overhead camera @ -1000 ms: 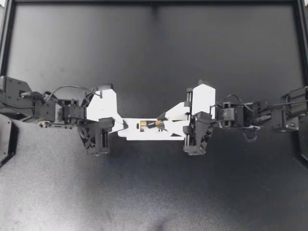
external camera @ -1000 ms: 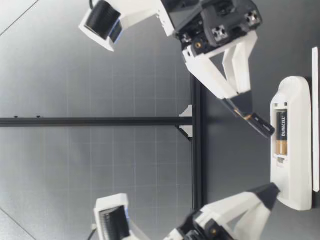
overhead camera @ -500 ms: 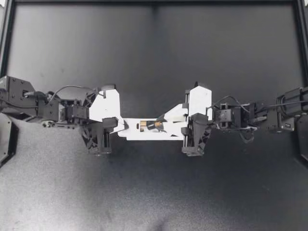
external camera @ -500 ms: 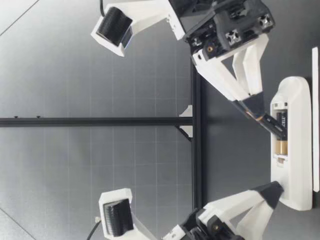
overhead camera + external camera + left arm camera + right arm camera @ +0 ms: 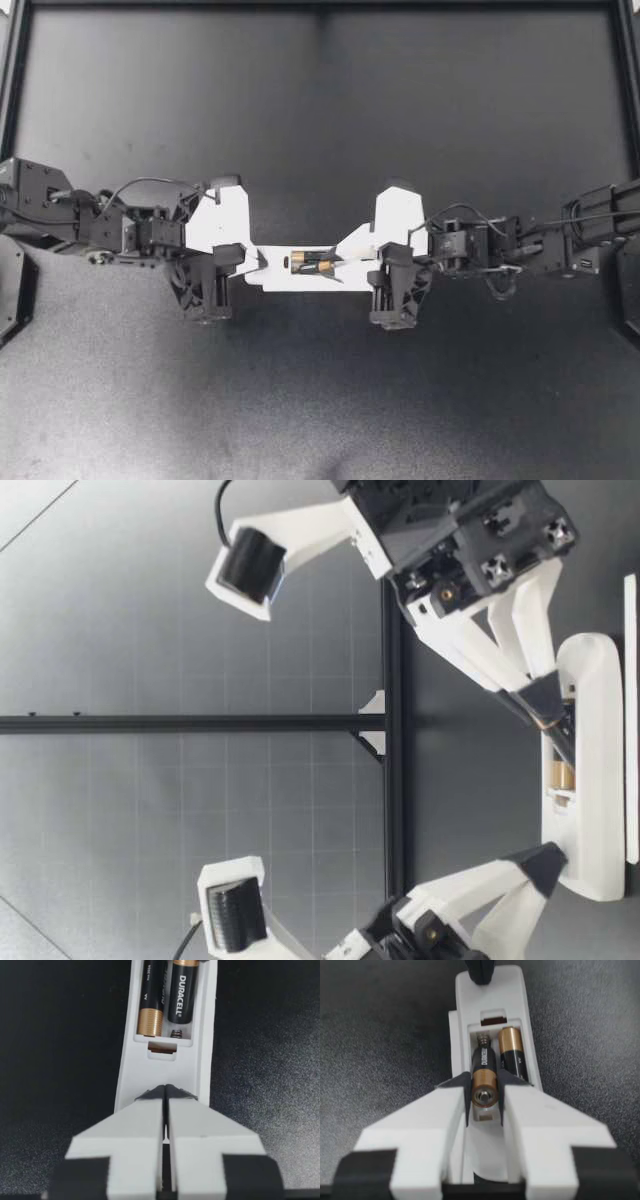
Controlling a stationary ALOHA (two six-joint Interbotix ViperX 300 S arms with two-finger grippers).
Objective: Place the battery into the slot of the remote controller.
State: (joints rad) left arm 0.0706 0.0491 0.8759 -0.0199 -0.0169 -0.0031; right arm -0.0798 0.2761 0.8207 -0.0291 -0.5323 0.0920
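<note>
1. Closest to its wrist camera, your right gripper (image 5: 341, 262) is clamped on the battery (image 5: 485, 1091). Its white fingers (image 5: 445, 1110) press the gold end from both sides.
2. Just past those fingers, the battery's black body runs into the slot (image 5: 164, 1035) of the remote controller (image 5: 275, 277). Its far end points at a small spring (image 5: 481, 1038). You cannot tell from here whether it lies fully flat.
3. A second battery (image 5: 512, 1057) sits right beside it in the same compartment, its gold end turned the opposite way.
4. Farther along, at the remote controller's other end, your left gripper (image 5: 258, 262) has its fingers (image 5: 135, 1125) pressed together with nothing between them. The tips rest on the white casing just short of the compartment.
5. From table height you see the remote controller lying flat, open side up. Both arms slant down onto it from opposite ends.
6. Beyond all this, the black table (image 5: 320, 120) stretches back to its dark frame.
</note>
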